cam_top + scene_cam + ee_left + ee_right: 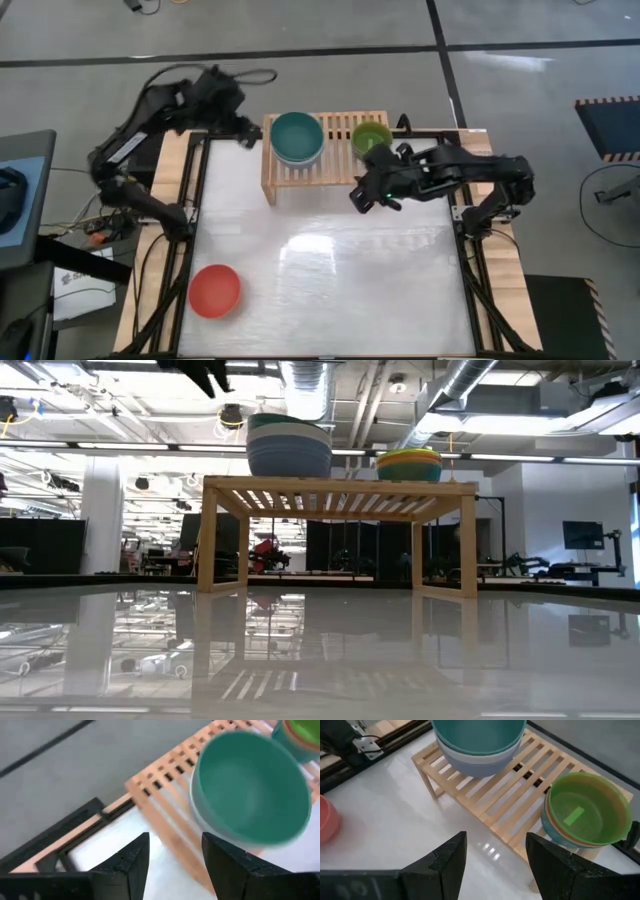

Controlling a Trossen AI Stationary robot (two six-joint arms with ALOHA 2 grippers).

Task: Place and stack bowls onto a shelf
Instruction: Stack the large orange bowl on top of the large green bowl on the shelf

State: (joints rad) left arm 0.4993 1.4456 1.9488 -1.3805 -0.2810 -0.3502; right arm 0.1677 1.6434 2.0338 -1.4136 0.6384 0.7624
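Note:
The light-wood shelf (335, 160) stands at the table's far side. On its slats, a dark teal bowl (297, 136) sits nested in a slate blue one (475, 762) at the left end. A lime green bowl (371, 135) tops a second stack with a cyan bowl (560, 836) at the right end. A red-orange bowl (215, 291) rests on the table near the near-left corner. My left gripper (175, 852) hovers open just left of the teal stack. My right gripper (496, 851) hovers open over the table in front of the shelf's right end. Both hold nothing.
The white table top (340, 270) lies bare between the shelf and the red-orange bowl. Black frame rails (195, 200) run along the table's left and right sides. The shelf's middle slats (338, 135) between the two stacks carry nothing.

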